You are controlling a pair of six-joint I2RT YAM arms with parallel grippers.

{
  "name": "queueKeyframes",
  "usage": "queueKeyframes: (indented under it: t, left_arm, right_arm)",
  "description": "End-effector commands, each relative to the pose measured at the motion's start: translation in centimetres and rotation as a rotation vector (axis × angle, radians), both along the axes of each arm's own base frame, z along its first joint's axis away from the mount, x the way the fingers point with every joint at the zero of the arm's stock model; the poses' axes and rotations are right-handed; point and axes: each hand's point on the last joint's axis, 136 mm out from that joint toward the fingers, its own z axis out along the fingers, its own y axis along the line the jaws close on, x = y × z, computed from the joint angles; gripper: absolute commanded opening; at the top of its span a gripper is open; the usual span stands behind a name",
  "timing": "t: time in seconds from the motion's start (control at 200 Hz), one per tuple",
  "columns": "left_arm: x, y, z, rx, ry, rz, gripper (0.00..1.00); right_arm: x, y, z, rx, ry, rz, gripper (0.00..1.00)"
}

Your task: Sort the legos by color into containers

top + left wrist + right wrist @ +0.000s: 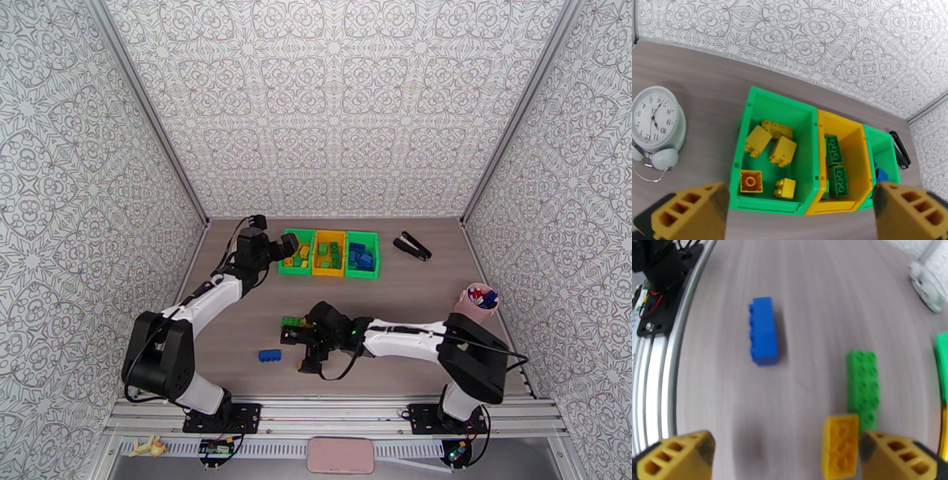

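Three joined containers (328, 273) stand at the table's back. In the left wrist view the left green bin (740, 158) holds yellow legos (782, 150), the yellow bin (859, 158) holds green legos (837, 180), and the right green bin (890, 158) holds blue ones (882, 174). My left gripper (286, 247) hovers open and empty at the left bin's near side, fingers (691, 211) spread wide. My right gripper (300, 351) is open low over the table. A yellow brick (840, 445) lies between its fingers, close to the right finger (900, 457). A green brick (864, 388) and a blue brick (763, 331) lie beyond.
A white clock (655, 118) stands left of the bins. A black stapler (412, 245) lies to their right, and a pink cup (476, 302) sits near the right wall. The metal rail (340, 414) runs along the near edge.
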Motion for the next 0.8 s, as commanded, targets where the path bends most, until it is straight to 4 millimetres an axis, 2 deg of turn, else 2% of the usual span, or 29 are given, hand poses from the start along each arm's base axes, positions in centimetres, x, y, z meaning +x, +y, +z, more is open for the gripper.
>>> queueKeyframes:
  t: [0.0,0.175,0.475,0.525,0.72,0.795]
  left_arm:
    - [-0.5,0.8,0.6,-0.011,-0.013,0.018,1.0]
    - [-0.6,1.0,0.4,-0.009,-0.004,0.019,1.0]
    - [-0.6,0.9,0.2,-0.009,0.002,0.01,1.0]
    - [-0.6,0.9,0.3,-0.01,0.001,0.008,1.0]
    - [-0.8,1.0,0.6,-0.002,-0.003,0.005,1.0]
    - [-1.0,1.1,0.9,0.006,-0.01,0.005,1.0]
  right_arm:
    - [-0.3,2.9,-0.2,0.008,-0.04,0.066,1.0]
    - [-0.7,6.0,-1.7,0.015,-0.002,0.102,0.99]
    - [-0.2,7.9,-3.7,-0.003,0.034,0.101,0.77]
    - [-0.2,8.0,-3.9,-0.006,0.038,0.099,0.7]
    - [-0.2,7.6,-3.5,-0.003,0.041,0.08,0.32]
    - [-0.1,7.1,-3.0,0.008,0.031,0.062,0.21]
